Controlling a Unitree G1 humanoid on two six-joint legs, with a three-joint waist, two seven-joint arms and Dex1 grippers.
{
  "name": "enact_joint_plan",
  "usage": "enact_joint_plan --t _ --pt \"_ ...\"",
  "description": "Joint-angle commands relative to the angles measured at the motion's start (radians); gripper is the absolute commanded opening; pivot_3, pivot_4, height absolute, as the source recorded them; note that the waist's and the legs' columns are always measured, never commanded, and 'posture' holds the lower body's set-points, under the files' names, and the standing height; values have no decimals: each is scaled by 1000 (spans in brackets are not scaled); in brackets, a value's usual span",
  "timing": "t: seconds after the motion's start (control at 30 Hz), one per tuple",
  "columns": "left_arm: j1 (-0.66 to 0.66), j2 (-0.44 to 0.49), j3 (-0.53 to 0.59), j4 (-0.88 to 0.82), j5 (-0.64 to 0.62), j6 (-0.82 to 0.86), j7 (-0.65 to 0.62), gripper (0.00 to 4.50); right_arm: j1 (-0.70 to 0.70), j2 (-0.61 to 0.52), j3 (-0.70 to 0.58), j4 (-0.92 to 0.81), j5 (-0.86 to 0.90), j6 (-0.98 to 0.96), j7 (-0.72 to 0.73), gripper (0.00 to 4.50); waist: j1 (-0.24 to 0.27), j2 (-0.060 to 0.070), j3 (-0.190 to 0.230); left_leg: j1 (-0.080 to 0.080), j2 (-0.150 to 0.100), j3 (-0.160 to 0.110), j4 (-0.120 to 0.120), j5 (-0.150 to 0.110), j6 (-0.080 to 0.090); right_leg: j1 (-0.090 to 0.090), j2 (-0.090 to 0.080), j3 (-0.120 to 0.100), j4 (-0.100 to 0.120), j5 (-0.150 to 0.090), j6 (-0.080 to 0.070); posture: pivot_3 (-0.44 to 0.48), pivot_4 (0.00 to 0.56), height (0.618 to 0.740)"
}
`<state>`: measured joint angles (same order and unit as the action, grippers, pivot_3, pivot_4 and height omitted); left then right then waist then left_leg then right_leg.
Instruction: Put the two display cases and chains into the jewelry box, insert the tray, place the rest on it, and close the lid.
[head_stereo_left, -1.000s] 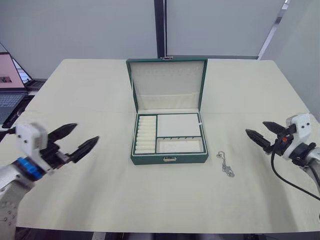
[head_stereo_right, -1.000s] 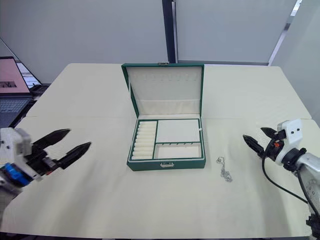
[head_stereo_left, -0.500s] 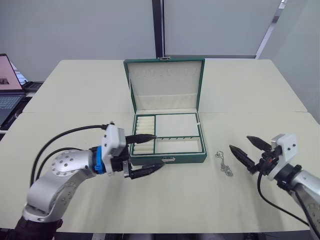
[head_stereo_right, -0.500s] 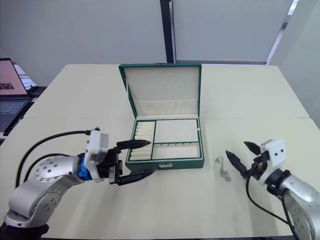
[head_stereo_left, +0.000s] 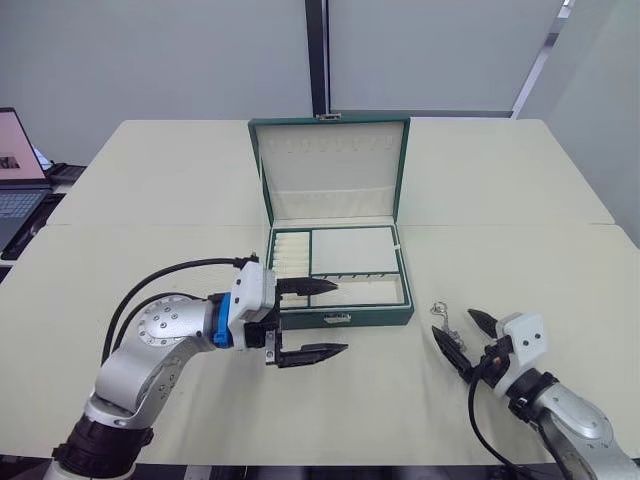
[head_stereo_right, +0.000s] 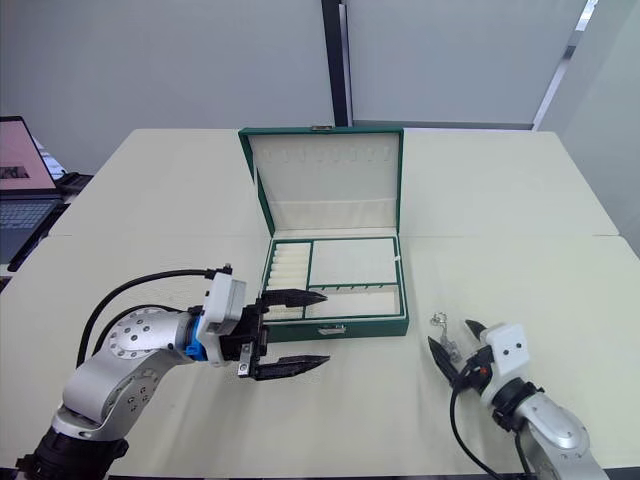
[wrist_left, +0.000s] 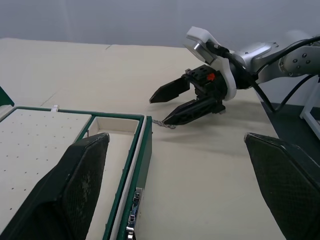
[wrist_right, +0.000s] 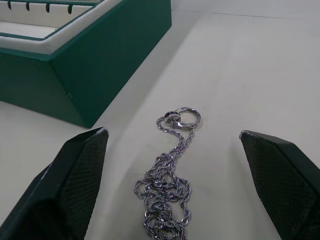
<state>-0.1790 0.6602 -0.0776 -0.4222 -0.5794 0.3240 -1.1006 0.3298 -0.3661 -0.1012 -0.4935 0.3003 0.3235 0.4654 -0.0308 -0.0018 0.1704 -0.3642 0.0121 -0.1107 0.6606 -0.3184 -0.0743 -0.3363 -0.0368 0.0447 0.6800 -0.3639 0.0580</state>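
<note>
Sitting open at the middle of the tabletop (head_stereo_left: 150, 180), the box (head_stereo_left: 338, 318) has its lid (head_stereo_left: 330, 165) upright at the back, the cream lining and a row of small hooks facing forward. The tray (head_stereo_left: 340, 268) is seated in the box, its ring rolls along the robot's left side, a flat compartment at the back right and a narrower one in front of it (all of them bare). One chain (wrist_right: 172, 170) lies on the tabletop just right of the box's front corner, a thin silver tangle with a small ring at the end nearer the box. The right gripper (head_stereo_right: 458, 345) is low over the tabletop at the chain, jaws apart; in its wrist view the two fingers stand on either side of the chain, and whether they touch it cannot be told. The left gripper (head_stereo_left: 312, 319) hovers at the box's front left, jaws wide apart, one finger reaching over the front edge of the tray and the other out in front of the box wall near the clasp (head_stereo_left: 338, 319), holding nothing. A laptop (head_stereo_left: 15, 165) with a pink screen sits at the far left, off the tabletop's edge.
</note>
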Motion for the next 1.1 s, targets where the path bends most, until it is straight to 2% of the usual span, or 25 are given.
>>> enact_joint_plan --t 0.03,0.37,1.1 --pt "-16 -9 -3 -14 7 -14 3 4500 -9 12 16 23 -24 -44 -11 4468 0 0 0 0 0 0 0 0 0 0 0 0 0 0 0 0 150 740" --pt "-6 -20 -16 -30 20 -12 18 4500 33 4 73 93 -97 -67 -13 4468 0 -1 -2 1 0 -1 0 0 0 1 0 0 0 0 0 0 150 740" --pt "-8 -41 -19 -50 26 -4 61 4500 61 -61 92 185 -136 -42 29 4468 4 -13 -14 2 0 -3 0 -1 1 3 0 -2 0 0 0 0 150 740"
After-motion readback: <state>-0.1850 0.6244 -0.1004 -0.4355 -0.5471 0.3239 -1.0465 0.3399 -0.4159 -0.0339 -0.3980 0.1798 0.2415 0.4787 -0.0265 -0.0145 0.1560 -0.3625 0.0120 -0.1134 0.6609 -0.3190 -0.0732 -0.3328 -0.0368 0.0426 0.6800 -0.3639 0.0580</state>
